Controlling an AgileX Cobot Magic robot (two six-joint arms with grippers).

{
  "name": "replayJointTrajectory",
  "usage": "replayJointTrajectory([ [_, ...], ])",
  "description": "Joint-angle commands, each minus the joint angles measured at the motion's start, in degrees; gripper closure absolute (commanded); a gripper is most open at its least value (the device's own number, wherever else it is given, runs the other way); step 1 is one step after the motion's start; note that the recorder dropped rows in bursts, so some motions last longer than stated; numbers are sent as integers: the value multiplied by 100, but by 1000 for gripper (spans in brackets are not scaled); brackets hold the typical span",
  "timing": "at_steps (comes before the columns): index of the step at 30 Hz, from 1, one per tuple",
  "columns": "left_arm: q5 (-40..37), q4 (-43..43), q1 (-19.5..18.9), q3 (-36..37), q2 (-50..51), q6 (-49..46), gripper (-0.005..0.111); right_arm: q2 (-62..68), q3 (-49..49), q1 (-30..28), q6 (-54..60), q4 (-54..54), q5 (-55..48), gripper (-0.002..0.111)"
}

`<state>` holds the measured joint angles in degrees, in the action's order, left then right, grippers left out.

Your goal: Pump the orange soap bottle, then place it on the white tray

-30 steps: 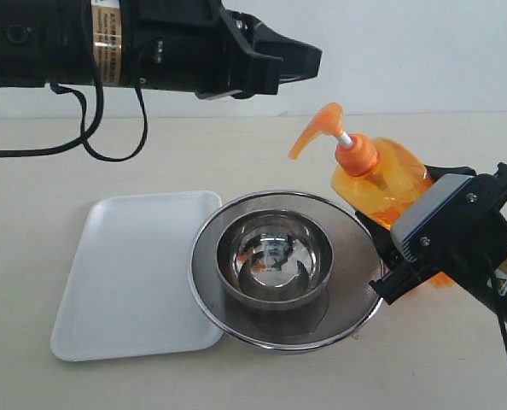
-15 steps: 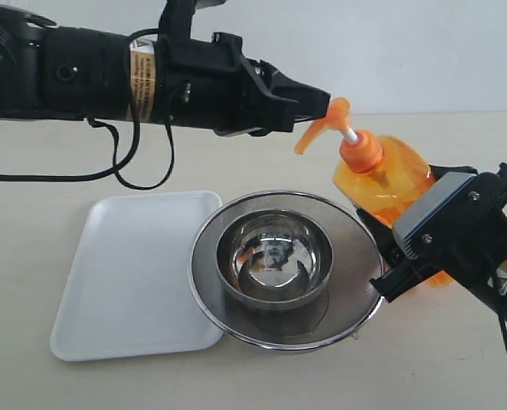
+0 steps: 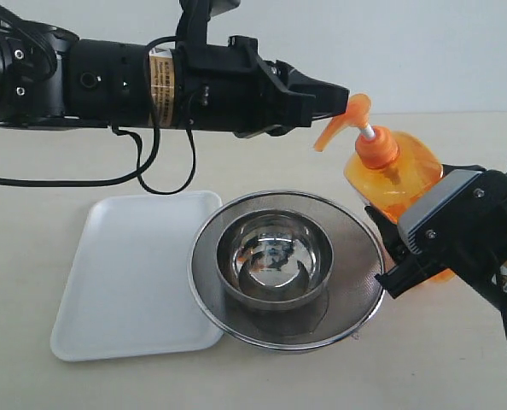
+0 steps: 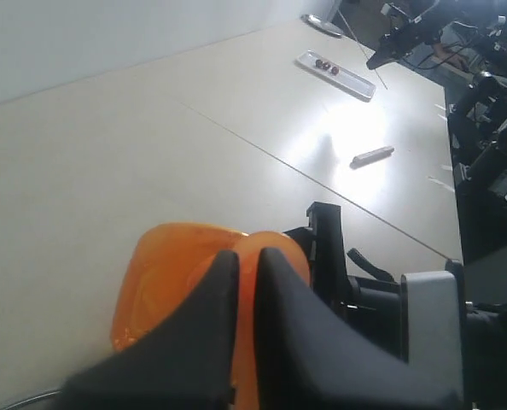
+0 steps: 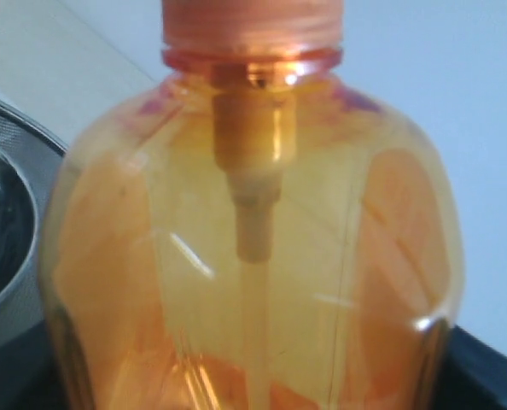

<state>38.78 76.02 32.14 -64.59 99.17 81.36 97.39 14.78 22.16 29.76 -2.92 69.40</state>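
The orange soap bottle [image 3: 397, 168] stands tilted just right of the strainer, its pump spout [image 3: 332, 130] pointing left over the rim. My right gripper [image 3: 396, 248] is shut on the bottle's lower body; the translucent bottle [image 5: 253, 256] fills the right wrist view, with a dark finger [image 5: 486, 369] at its edge. My left gripper [image 3: 342, 96] reaches across from the left, shut, its tips resting on the pump head [image 3: 358, 104]. In the left wrist view, the left gripper [image 4: 247, 256] sits over the orange bottle [image 4: 164, 278]. The white tray [image 3: 134, 273] lies at the lower left.
A round steel mesh strainer [image 3: 356, 256] holding a steel bowl [image 3: 275, 260] sits between the tray and the bottle, overlapping the tray's right edge. The left arm's black cable [image 3: 142, 162] hangs over the table behind the tray.
My left gripper has come in from the left to the pump head. The bottle has shifted right and stands a little more upright in my right gripper.
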Motion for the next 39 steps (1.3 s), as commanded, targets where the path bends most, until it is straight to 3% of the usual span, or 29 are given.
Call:
replayJointTrajectory([
  [1,-136,305,108,51,279,-41,102,-26,7,25,-138,-436,57,108],
  [39,-129,224,108,51,734,-171,102,-26,33,25,-304,-587,57,108],
])
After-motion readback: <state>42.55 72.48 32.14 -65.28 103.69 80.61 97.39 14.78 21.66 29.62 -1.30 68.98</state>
